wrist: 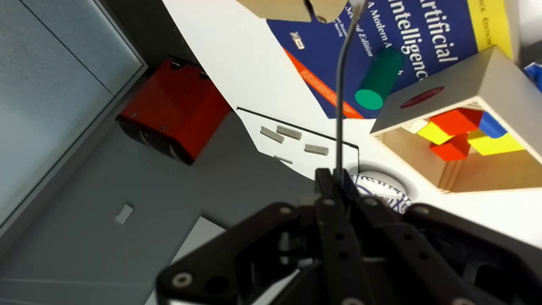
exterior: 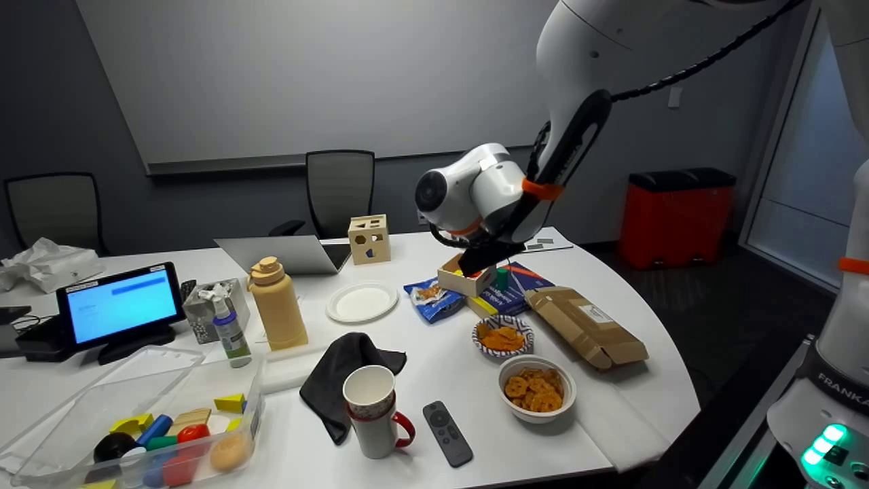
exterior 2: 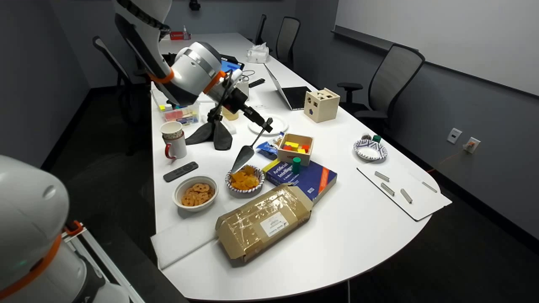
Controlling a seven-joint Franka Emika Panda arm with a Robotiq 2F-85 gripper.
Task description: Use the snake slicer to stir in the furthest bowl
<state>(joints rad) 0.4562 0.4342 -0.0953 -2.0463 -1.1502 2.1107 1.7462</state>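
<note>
Gripping the thin metal handle of a pie server (exterior 2: 243, 158) between black fingers (wrist: 325, 186) drawn together, with only the handle separating them; pointing the blade downward at a slant; overlapping the rim of a patterned bowl (exterior 2: 245, 194) of orange chips (exterior 2: 246, 181) in an exterior view; being unable to tell there between touching and hovering; showing the handle in front of a blue Artificial Intelligence textbook (wrist: 369, 42) in the wrist view; seeing that bowl standing on the white bench (exterior 2: 337, 235), between the textbook and a plain white bowl (exterior: 540, 416) of pretzels (exterior: 535, 390); finding a taped cardboard box (exterior 2: 254, 219) near both bowls; noticing a green cylinder (exterior 2: 297, 165) standing upright on the textbook, just beside a wooden box (exterior 2: 288, 157) of coloured blocks (exterior 2: 292, 145); spotting a second patterned bowl (exterior 2: 381, 153) well apart, near an edge of the bench; seeing a black remote control (exterior: 448, 435) lying flat near a red-handled mug (exterior: 372, 438), with a white cup (exterior: 366, 397) nesting inside the mug.
</note>
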